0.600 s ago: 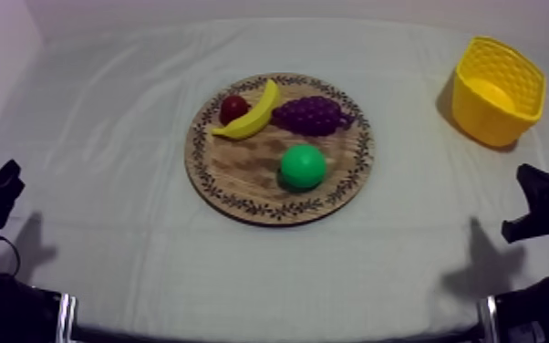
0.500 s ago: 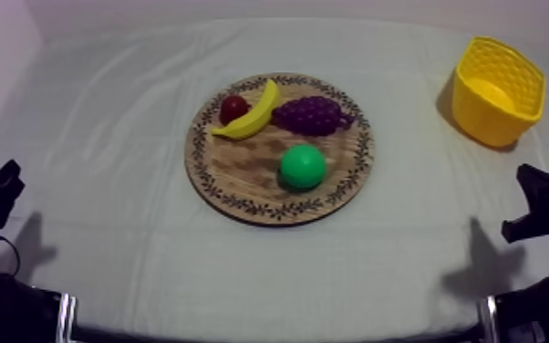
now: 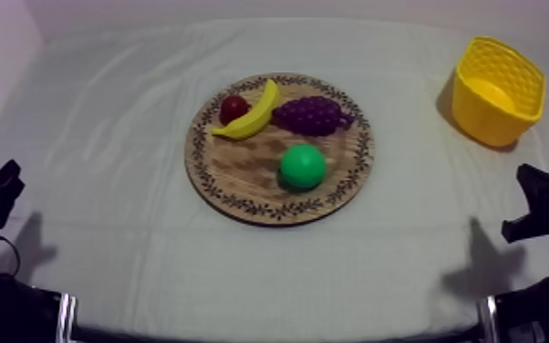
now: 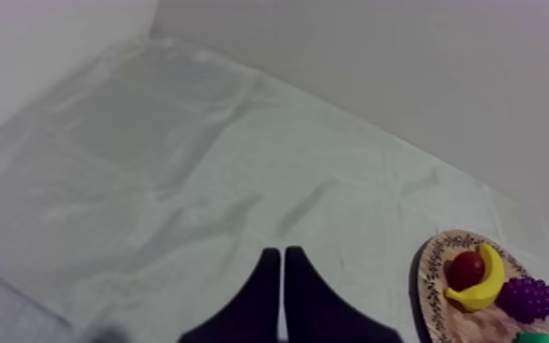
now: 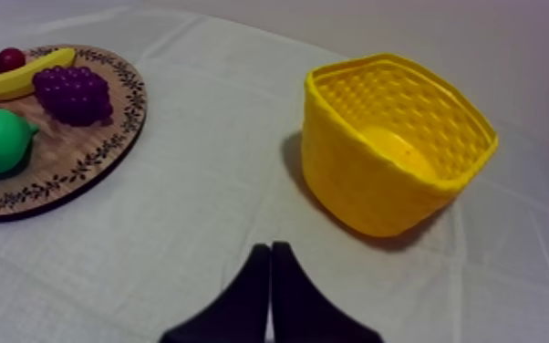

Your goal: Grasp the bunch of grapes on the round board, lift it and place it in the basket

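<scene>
Waiting with bunch of grapes [image 3: 311,116] lying on wooden board [image 3: 242,178], centre of frame, beside banana [image 3: 253,113].
Holding left gripper [image 4: 282,253] and right gripper [image 5: 271,248] pressed together on nothing, with yellow basket [image 3: 502,91] at upper right.

grapes [image 3: 310,115] on board [image 3: 242,173], right of banana [image 3: 253,111]; basket [image 3: 481,117] far right

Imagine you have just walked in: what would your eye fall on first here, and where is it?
The bright yellow basket jumps out against the pale cloth, at its far right. Next comes the round wooden board at the cloth's middle, with a bunch of grapes, a banana and a small red fruit along its far side and a green pear nearer.
</scene>
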Available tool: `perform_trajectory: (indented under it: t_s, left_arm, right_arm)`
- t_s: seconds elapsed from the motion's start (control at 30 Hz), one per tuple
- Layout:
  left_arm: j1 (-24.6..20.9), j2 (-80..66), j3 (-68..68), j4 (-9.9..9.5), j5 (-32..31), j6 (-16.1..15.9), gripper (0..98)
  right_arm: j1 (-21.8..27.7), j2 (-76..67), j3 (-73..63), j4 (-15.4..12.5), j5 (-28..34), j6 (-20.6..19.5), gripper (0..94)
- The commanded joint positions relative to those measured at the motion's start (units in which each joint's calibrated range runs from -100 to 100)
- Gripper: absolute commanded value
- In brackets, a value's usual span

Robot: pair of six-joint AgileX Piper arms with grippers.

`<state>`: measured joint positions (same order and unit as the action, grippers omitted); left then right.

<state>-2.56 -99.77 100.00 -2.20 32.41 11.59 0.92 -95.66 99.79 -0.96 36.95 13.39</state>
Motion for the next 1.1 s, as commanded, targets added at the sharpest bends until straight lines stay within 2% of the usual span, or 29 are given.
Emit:
perform_trajectory:
  t_s: [0.0, 0.33, 0.53, 0.7, 0.97, 1.07]
  left_arm:
    - [-0.01, 0.03, 0.00, -0.02, 0.01, 0.01, 0.1]
    - [-0.01, 0.03, 0.00, -0.02, 0.01, 0.01, 0.1]
    - [-0.01, 0.03, 0.00, -0.02, 0.01, 0.01, 0.1]
    - [-0.01, 0.03, 0.00, -0.02, 0.01, 0.01, 0.1]
    - [-0.01, 0.03, 0.00, -0.02, 0.01, 0.00, 0.1]
    - [-0.01, 0.03, 0.00, -0.02, 0.01, 0.01, 0.1]
  right_arm:
    - [0.00, -0.02, -0.01, 0.01, -0.01, 0.01, 0.3]
    - [-0.25, -0.02, -0.02, -0.19, 0.40, -0.31, 0.7]
    - [-0.83, 3.54, -2.32, -1.13, -3.20, -1.13, 0.7]
    - [-0.67, 11.95, -13.02, -3.60, -2.89, 0.35, 0.8]
    - [-1.80, 28.18, -36.61, -6.13, 3.17, 1.74, 0.7]
    - [-1.98, 34.55, -44.90, -8.18, 6.58, 3.83, 0.7]
